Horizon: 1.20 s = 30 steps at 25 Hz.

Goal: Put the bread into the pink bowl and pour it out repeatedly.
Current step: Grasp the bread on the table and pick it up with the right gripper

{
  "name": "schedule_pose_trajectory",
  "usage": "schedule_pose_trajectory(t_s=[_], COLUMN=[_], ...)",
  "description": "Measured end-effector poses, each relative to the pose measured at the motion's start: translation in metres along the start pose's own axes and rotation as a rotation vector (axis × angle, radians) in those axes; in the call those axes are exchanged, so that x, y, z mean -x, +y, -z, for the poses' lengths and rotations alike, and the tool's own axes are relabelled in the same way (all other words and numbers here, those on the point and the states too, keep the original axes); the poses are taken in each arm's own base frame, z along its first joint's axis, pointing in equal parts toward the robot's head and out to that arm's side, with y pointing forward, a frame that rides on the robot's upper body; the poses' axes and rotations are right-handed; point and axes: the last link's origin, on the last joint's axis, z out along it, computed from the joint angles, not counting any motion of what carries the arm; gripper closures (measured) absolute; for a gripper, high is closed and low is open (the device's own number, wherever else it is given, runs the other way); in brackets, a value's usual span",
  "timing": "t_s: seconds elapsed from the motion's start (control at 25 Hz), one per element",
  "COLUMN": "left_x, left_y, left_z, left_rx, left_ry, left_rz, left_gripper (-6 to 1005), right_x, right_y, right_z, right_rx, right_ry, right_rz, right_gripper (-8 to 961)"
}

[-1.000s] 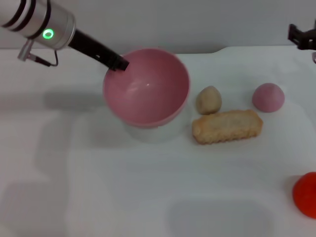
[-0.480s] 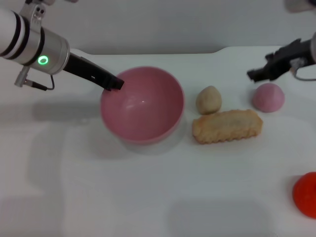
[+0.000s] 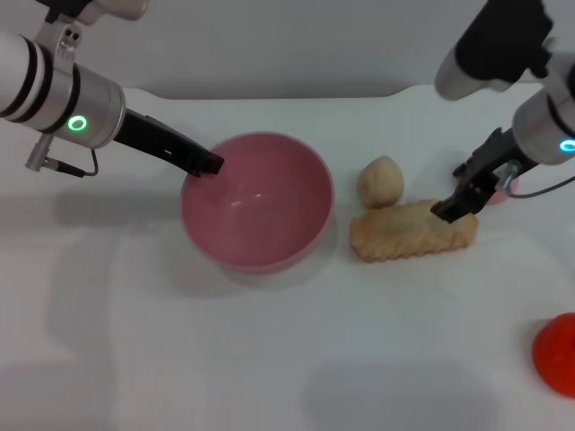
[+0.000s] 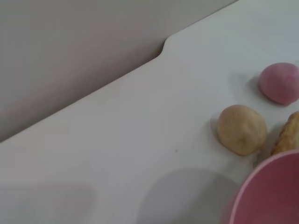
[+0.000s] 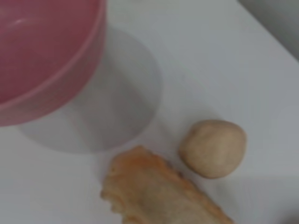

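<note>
An orange object [image 3: 557, 353], cut off by the picture edge, is seen nearest on the white table [image 3: 269, 359], at the right side. Farther in, the pink bowl [image 3: 258, 201] is seen held upright above the table, left of centre, and nothing is seen inside it; a highlight on its glossy inner wall is all that shows. The left gripper [image 3: 208, 164] is placed at the bowl's far-left rim, and a dark finger [image 3: 180, 154] is seen reaching to the rim; the rim is pinched. The bread [image 3: 413, 230] is laid flat on the table just to the right of the bowl, apart from it, with its long axis running left to right and its right end turned slightly away from the robot. The right gripper [image 3: 454, 205] is brought down at the bread's right end, dark fingertips right at its top surface; they are partly spread. A beige egg-shaped lump [image 3: 380, 180] is seen just behind the bread's left half, close beside it. A pink dome [image 4: 279, 83] is seen farther right, mostly hidden behind the right arm in the head view.
</note>
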Motion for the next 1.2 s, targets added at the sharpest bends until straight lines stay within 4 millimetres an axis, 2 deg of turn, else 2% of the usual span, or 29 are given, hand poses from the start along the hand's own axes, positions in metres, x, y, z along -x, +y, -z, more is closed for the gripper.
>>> schedule_pose_trajectory(t_s=[0.2, 0.6, 1.2], left_x=[0.002, 0.005, 0.010], left_y=[0.001, 0.003, 0.001], left_z=[-0.002, -0.004, -0.004], left_rx=[0.006, 0.019, 0.021], left_ry=[-0.005, 0.004, 0.009], left_rz=[0.003, 0.018, 0.036], left_gripper=[930, 929, 929], right_x=[0.004, 0.013, -0.003], right_y=[0.011, 0.025, 0.026], right_z=[-0.008, -0.019, -0.039], right_rx=[0.026, 0.169, 0.208], right_ry=[0.007, -0.101, -0.109], right_rz=[0.046, 0.088, 0.038], right_gripper=[320, 320, 319])
